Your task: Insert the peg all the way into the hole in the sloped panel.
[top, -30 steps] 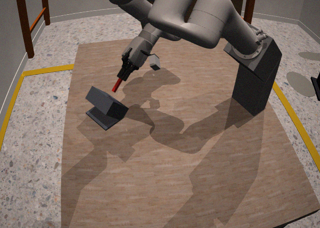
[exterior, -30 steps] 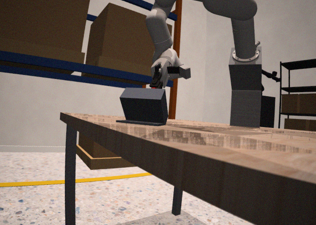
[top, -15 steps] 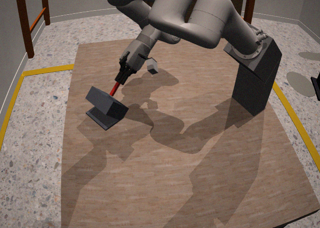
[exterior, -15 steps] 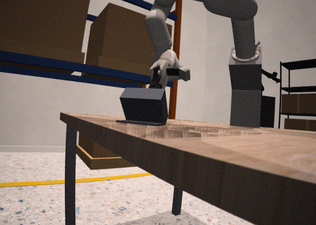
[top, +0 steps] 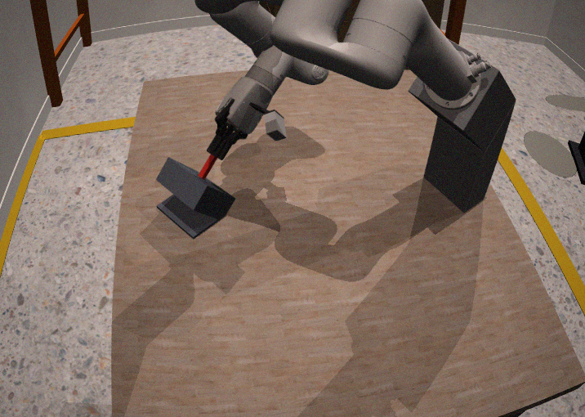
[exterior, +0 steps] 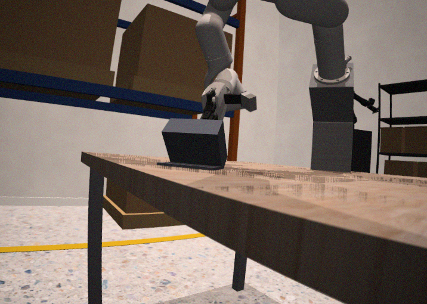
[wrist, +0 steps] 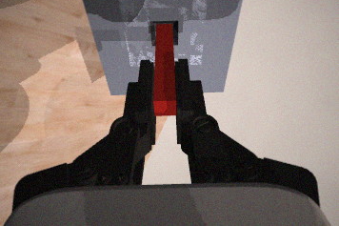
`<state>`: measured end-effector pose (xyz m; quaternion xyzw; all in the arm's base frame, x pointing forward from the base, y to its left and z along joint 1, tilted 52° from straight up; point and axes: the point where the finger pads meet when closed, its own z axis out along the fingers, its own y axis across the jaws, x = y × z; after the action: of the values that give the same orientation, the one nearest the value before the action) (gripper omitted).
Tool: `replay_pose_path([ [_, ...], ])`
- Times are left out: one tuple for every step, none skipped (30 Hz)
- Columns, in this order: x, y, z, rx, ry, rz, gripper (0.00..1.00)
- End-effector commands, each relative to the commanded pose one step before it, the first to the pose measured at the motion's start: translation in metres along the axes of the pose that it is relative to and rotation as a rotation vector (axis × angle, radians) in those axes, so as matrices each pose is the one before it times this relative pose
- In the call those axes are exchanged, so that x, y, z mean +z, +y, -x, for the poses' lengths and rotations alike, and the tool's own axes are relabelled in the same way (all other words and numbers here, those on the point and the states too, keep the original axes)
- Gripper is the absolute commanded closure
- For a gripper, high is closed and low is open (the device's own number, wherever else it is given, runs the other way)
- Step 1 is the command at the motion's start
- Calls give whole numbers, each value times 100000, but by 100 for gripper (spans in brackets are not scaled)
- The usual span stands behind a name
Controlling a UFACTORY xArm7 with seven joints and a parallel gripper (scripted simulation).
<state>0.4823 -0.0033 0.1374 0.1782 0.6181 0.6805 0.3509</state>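
A dark grey block with a sloped panel [top: 186, 181] stands on a flat base plate on the left part of the wooden table; it also shows in the exterior view [exterior: 195, 142] and the wrist view [wrist: 164, 23]. My gripper [top: 218, 150] is shut on a red peg [top: 206, 166], tilted down toward the panel. In the wrist view the peg [wrist: 164, 68] runs from between my fingers into the square hole [wrist: 165, 30]; its front end is inside the hole. In the exterior view the gripper [exterior: 209, 113] sits right above the block's top edge and the peg is hidden.
The arm's dark pedestal [top: 466, 142] stands at the table's right edge. A wrist camera box [top: 274, 124] juts out beside the gripper. Shelving with cardboard boxes [exterior: 68, 45] stands behind the table.
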Motion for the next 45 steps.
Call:
replay_pose_path([
  [178,0,107,-159,-213,-144,100],
  [109,0,0,0,0,1,100],
  [108,0,0,0,0,1,100],
  [109,1,-1,0,0,1,100],
  [109,1,-1,0,0,1,100],
  [109,0,0,0,0,1,100],
  [109,0,0,0,0,1,100],
  [109,0,0,0,0,1,100],
  [109,0,0,0,0,1,100],
  [109,0,0,0,0,1,100],
  [109,0,0,0,0,1,100],
  [109,0,0,0,0,1,100],
  [108,1,-4,10,5,-2,100],
  [108,1,-3,2,1,0,100],
  [0,0,0,0,0,0,100],
  [0,0,0,0,0,0,100],
  [103,-1,-1,-1,0,1,100],
  [97,-1,0,-2,-1,1,100],
  [92,0,0,-2,-1,1,100],
  [88,1,-1,-2,-1,1,100],
  [82,1,-1,-2,-1,1,100],
  [75,1,-1,-1,-1,1,100],
  [67,1,0,-1,0,1,100],
  [-229,-2,2,4,-1,-5,100],
  [0,0,0,0,0,0,100],
  [0,0,0,0,0,0,100],
  [0,0,0,0,0,0,100],
  [0,0,0,0,0,0,100],
  [0,0,0,0,0,0,100],
  [0,0,0,0,0,0,100],
  [0,0,0,0,0,0,100],
  [0,0,0,0,0,0,100],
  [0,0,0,0,0,0,100],
  [0,0,0,0,0,0,100],
  [0,0,0,0,0,0,92],
  [0,0,0,0,0,0,85],
  [0,0,0,0,0,0,77],
  [0,0,0,0,0,0,70],
  [0,0,0,0,0,0,62],
  [0,0,0,0,0,0,55],
  [0,0,0,0,0,0,47],
  [0,0,0,0,0,0,39],
  [0,0,0,0,0,0,32],
  [0,0,0,0,0,0,24],
  [0,0,0,0,0,0,17],
])
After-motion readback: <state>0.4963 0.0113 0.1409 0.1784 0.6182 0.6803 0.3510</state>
